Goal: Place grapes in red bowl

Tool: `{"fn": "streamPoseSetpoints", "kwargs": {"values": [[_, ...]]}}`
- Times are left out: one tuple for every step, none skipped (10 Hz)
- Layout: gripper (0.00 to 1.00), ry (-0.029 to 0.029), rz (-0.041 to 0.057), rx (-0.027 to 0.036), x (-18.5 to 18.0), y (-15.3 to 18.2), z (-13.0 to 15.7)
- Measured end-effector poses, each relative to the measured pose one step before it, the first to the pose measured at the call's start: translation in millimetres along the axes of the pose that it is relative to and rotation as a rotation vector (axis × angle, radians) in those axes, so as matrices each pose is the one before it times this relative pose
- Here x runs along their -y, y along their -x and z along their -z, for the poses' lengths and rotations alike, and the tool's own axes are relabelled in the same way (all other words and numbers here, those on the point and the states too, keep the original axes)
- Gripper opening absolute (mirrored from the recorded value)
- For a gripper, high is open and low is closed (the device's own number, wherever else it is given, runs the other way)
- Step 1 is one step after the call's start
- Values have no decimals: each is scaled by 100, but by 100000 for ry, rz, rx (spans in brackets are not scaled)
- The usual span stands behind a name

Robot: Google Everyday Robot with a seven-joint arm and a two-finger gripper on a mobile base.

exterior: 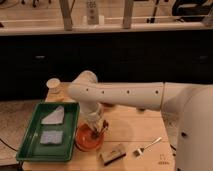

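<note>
Big white arm [130, 95] reaches in from the right across the wooden table [135, 130], elbow bent, wrist pointing straight down. Green tray [45, 157] sits at the left edge of the table with two pale pieces in it, not relevant here. Red bowl [82, 142] is just beside the tray's right wall. Tan block [112, 153] lies near the bowl toward the front, fork [148, 145] further right, small pale cup [53, 84] at the back left corner. Gripper [98, 127] is down over the bowl's right half, inside the rim line. Grapes [96, 133] show as a dark clump right at its tip, over the bowl's interior. Can't tell if they rest on the bowl floor or hang just above it. Can't tell either whether the gripper is clamped on them or has let go, since the tip and the fruit merge into one dark blob. My read: this is the placing step, close to done. Next move needs a clean release with the grapes low in the bowl, then a straight lift out so nothing gets dragged over the rim or nudges the bowl toward the tray.
</note>
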Motion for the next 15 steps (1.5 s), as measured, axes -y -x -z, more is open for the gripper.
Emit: {"fn": "streamPoseSetpoints", "kwargs": {"values": [[24,34,21,-6,16,15,-2],[24,119,-184,-15,-24,-18,-17],[24,73,-103,-34,-4,-4,0],[24,90,-71,-10,-11,0,-9],[27,114,-94,-31,-9,-7,-18],[30,46,-55,-6,-10,-1,-4],[33,101,-108,-7,-31,-14,-9],[33,107,-12,-13,8,14,-1],[34,50,-41,-6,-2,4,1],[37,51,-99,-14,-2,-3,-3],[38,98,-151,-18,-40,-30,-17],[39,106,-64,-39,-7,-9,-7],[43,63,-56,-6,-8,0,-1],[42,63,-24,-13,-1,9,4],[35,95,-50,-19,2,-2,-9]]}}
